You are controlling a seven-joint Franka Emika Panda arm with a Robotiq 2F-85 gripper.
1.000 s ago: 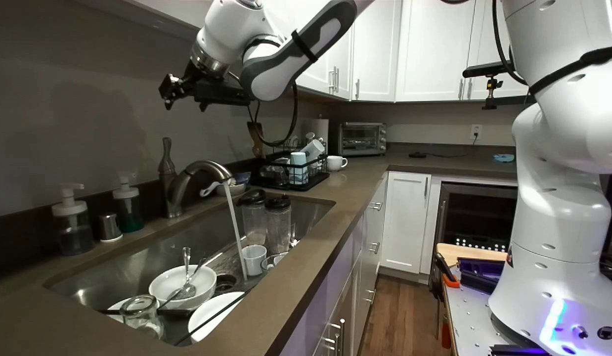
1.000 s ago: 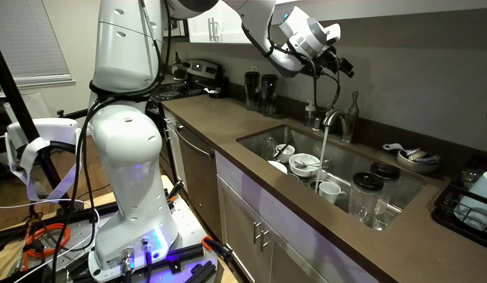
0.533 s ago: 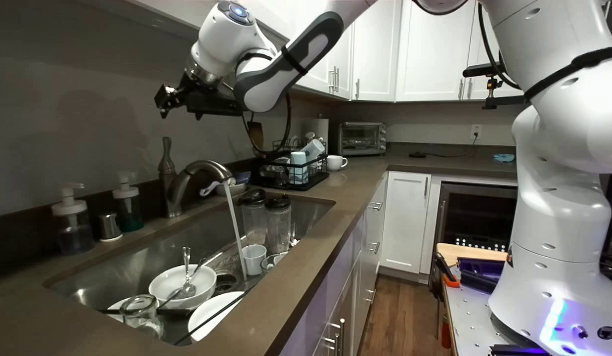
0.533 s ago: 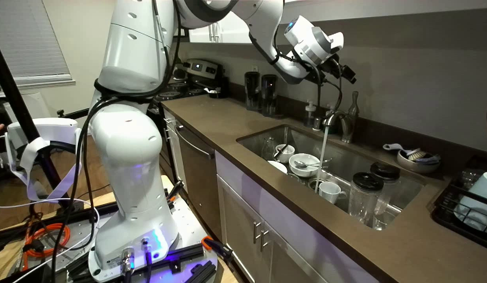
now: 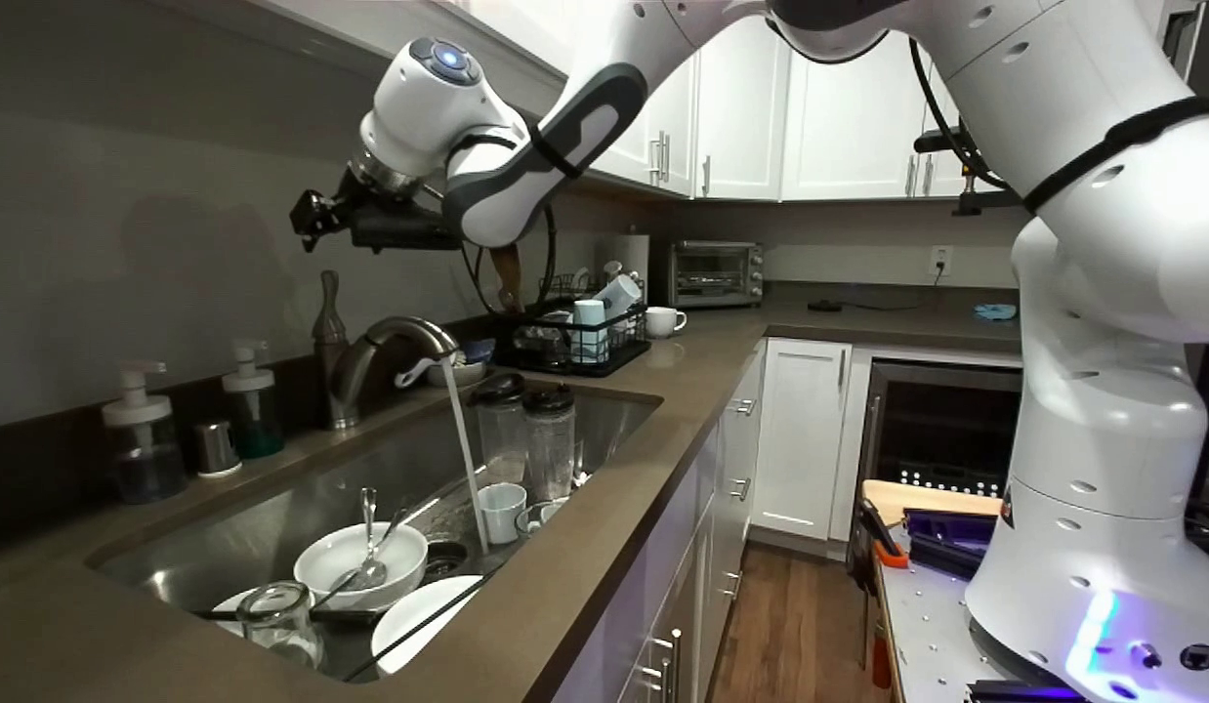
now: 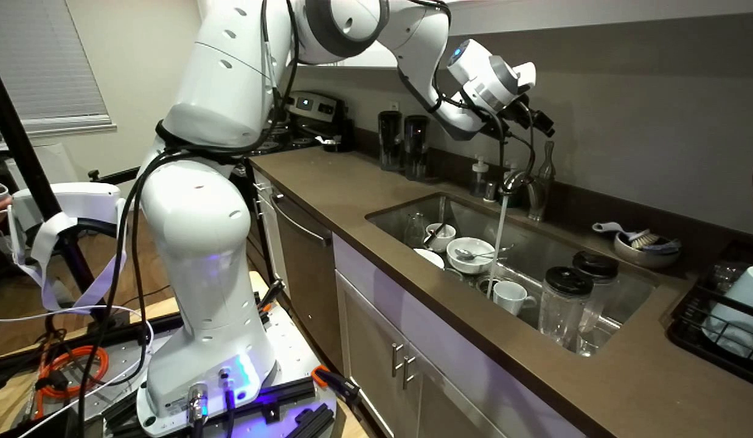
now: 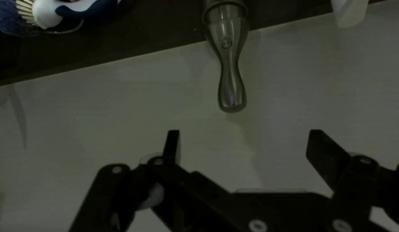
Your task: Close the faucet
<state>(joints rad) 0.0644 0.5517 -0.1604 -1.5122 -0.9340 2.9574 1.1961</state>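
The silver faucet (image 5: 348, 383) stands behind the sink in both exterior views (image 6: 537, 198). Water (image 5: 463, 430) runs from its arched spout into the sink. Its bottle-shaped handle (image 5: 328, 317) points upright behind the spout; it also shows in the wrist view (image 7: 231, 74), its tip pointing toward the gap between my fingers. My gripper (image 7: 244, 132) is open with nothing between its fingers (image 7: 172, 145). In both exterior views the gripper (image 5: 307, 223) hangs above the handle, near the wall, apart from it (image 6: 545, 125).
Soap bottles (image 5: 144, 439) and a small metal cup (image 5: 216, 449) stand beside the faucet. A bowl with brushes (image 6: 647, 249) is on its other side. The sink (image 6: 632, 277) holds bowls, mugs and tall dark-lidded bottles (image 6: 562, 304). A dish rack (image 5: 590, 361) stands farther along the counter.
My arm has come down and a little toward the wall, bringing the gripper lower and closer to the faucet handle. The water keeps running and the faucet looks the same.
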